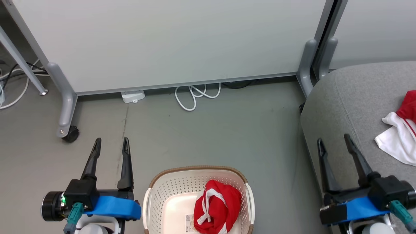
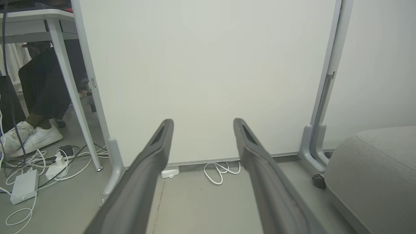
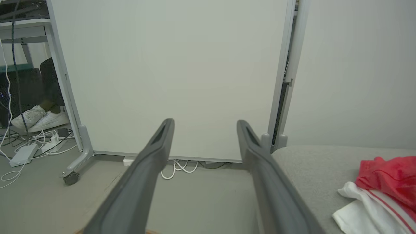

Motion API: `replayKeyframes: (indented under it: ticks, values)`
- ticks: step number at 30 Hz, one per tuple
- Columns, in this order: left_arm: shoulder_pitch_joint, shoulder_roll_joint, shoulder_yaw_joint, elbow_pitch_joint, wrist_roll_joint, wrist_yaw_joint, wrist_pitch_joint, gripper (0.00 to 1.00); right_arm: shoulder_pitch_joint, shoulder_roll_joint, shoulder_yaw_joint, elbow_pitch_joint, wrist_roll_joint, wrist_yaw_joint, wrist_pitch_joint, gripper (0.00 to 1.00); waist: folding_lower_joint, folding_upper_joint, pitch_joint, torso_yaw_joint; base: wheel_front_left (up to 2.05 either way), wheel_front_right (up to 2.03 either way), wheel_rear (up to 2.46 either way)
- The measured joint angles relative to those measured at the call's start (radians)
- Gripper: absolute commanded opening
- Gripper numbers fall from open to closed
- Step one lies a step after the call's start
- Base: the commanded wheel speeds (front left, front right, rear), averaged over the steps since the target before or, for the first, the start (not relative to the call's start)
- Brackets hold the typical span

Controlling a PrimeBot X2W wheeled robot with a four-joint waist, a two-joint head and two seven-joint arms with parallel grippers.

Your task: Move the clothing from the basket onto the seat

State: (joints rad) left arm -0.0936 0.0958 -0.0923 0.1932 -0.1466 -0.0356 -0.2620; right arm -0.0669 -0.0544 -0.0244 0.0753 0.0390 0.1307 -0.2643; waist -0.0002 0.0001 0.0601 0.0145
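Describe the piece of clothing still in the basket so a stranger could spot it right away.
In front of the big pale wheeled partition, an off-white perforated basket with a brown rim stands on the grey floor. A crumpled red garment with white stripes lies inside it. The other red-and-white garment is spread on the grey seat, not in the basket.

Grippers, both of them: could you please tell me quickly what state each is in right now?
Left gripper: open, holding nothing.
Right gripper: open, holding nothing.
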Motion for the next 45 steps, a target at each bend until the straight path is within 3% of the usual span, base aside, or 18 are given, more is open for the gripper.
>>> replayKeyframes:
  ticks: [14,30,45]
  values:
    - [0.020,-0.034,0.041,0.033,0.037,-0.036,0.000,1.00,0.049,0.003,0.009,0.071,0.024,0.000,0.000,1.00,0.0002,0.0000,-0.012,0.008,0.00,0.00,0.00]
    - [0.006,-0.042,0.047,0.048,0.052,-0.055,0.000,1.00,0.046,0.003,0.018,0.072,0.032,0.000,0.000,1.00,0.0002,0.0000,0.009,0.008,0.00,0.00,0.00]
    - [-0.197,-0.044,-0.105,0.245,0.045,-0.089,-0.001,1.00,-0.065,0.003,0.009,0.041,0.039,0.000,0.000,1.00,0.0003,-0.0001,0.120,-0.041,0.00,0.00,0.00]
